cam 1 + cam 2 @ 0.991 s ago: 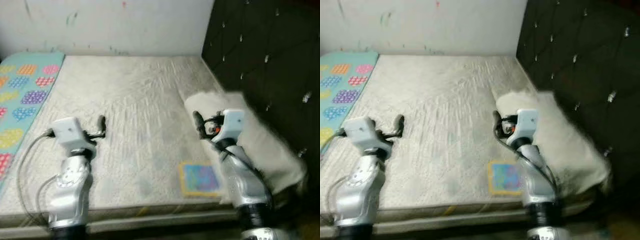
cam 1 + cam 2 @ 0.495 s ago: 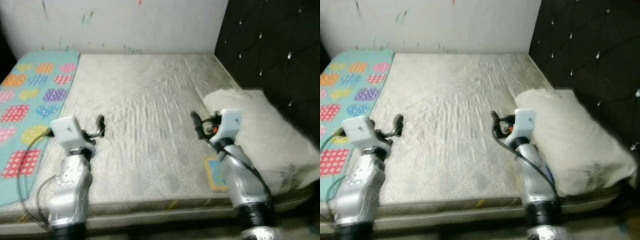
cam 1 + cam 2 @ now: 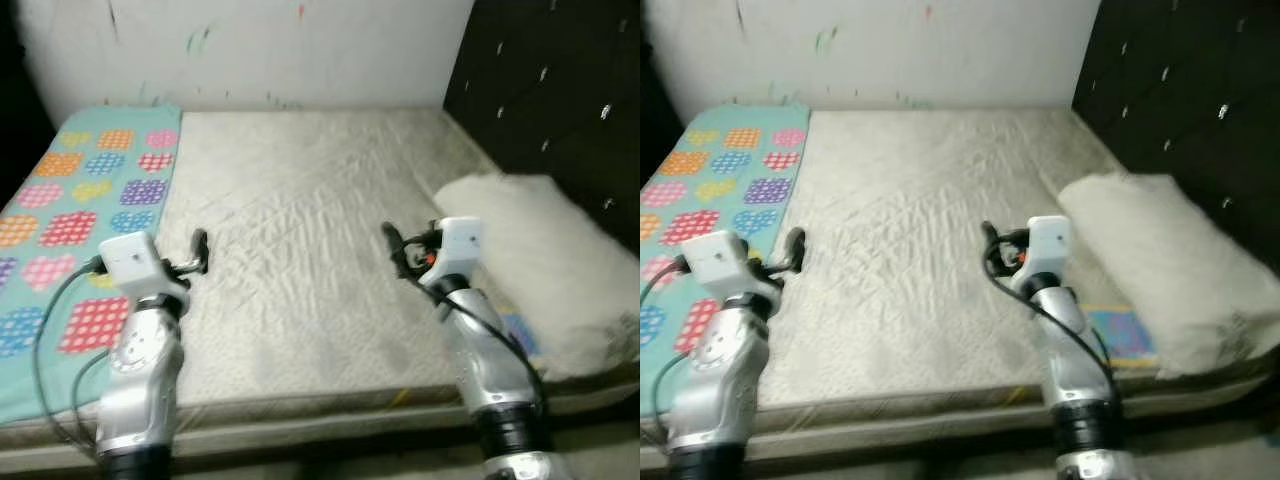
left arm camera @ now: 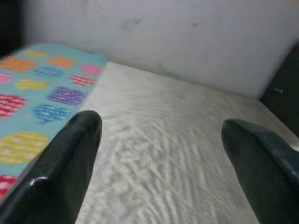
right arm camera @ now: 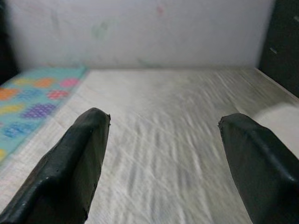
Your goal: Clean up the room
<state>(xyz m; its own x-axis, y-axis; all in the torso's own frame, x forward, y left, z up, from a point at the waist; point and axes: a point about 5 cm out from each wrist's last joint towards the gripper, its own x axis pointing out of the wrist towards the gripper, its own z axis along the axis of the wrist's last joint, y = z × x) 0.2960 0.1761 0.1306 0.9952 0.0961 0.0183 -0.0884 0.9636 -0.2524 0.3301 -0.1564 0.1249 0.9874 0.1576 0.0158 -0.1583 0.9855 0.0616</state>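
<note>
Both grippers — left gripper [image 3: 201, 249], right gripper [image 3: 391, 243] — spread wide, empty, above bare mattress [image 3: 300, 230], pillow [image 3: 540, 255] alongside.

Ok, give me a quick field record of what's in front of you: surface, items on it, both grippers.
surface: bare mattress against a white wall
left side: teal patterned mat along the mattress edge
right side: white pillow by the dark headboard
small item: colourful flat piece at the pillow's near edge
left gripper: open, holding nothing, above the mattress
right gripper: open, holding nothing, above the mattress
</note>
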